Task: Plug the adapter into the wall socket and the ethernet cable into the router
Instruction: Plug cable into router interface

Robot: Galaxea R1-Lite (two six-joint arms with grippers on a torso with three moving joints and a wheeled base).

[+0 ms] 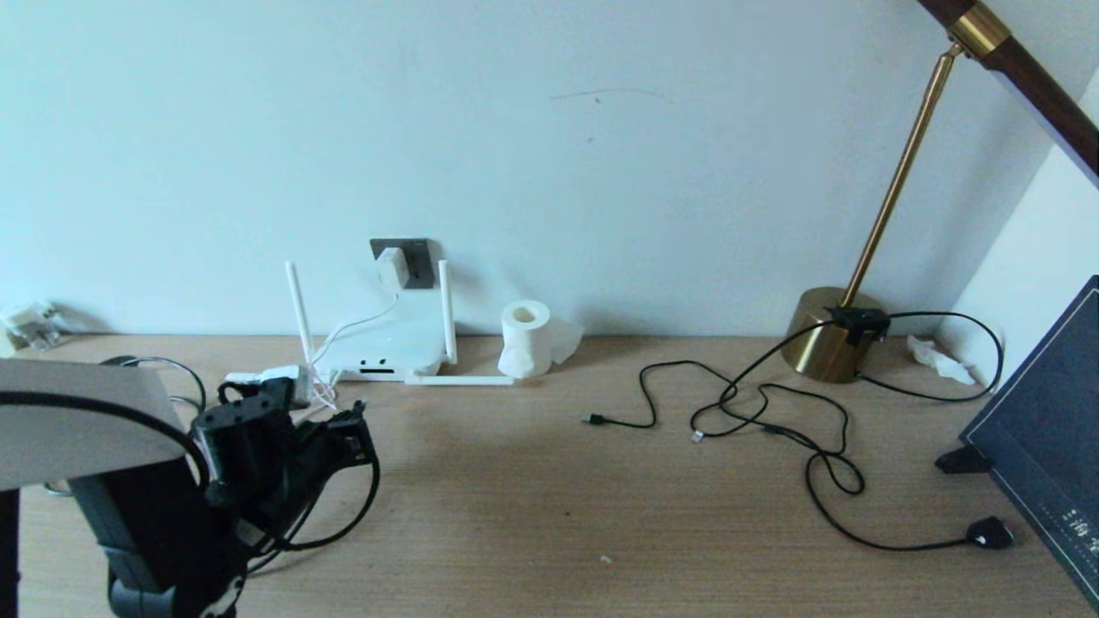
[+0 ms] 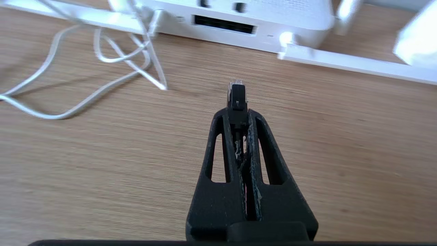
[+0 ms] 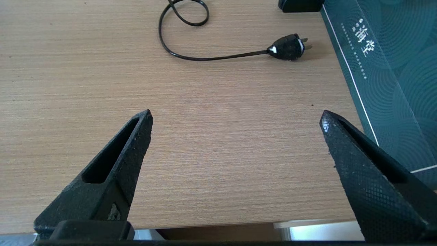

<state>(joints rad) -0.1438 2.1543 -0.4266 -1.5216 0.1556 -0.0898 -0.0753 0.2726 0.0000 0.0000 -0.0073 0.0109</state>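
the left gripper [image 2: 238,112] is clamped on the plug of the ethernet cable [image 2: 237,97], holding it low over the desk [image 1: 549,515] with the clear tip pointing toward the router [image 2: 259,17], whose long dark port slot faces the plug but is still apart from it. the grip sits well back on the plug body, apparently so the nose is free to enter a port. in the head view the cable's slack loops from the left gripper [image 1: 348,429] down and around under the arm. the router [image 1: 386,348] lies flat against the wall with two antennas upright and two folded along the desk. the adapter [image 1: 391,269] already sits on the wall socket [image 1: 403,262] just above it, its thin white cord dropping toward the router, so the power half of the job looks done. the right gripper [image 3: 235,123] hangs parked with jaws spread wide over bare desk near the lamp plug [image 3: 286,48] and holds nothing. a toilet-paper roll [image 1: 525,337] stands just beside the router, and the brass lamp [image 1: 833,343] is well off to the right. what remains, by the look of it, is lining the plug up with a port and pushing it in.
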